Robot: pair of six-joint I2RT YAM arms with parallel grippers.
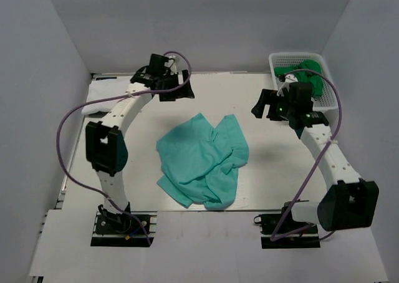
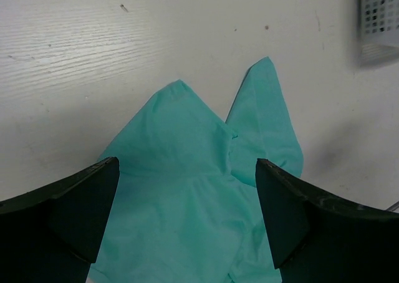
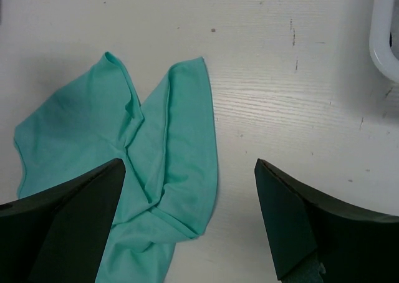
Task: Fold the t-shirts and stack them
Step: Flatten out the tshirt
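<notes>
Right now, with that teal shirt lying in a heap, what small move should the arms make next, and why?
Probably lower the open left end effector onto a corner of the teal t-shirt and pinch it, to start spreading it flat. The shirt lies crumpled mid-table; the right end effector hangs open and empty too.

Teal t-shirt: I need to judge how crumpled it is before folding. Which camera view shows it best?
The top external view: the whole teal t-shirt shows there, lying crumpled. The left wrist view catches only two pointed ends of it, and the right wrist view also just two, with the rest out of frame.
</notes>
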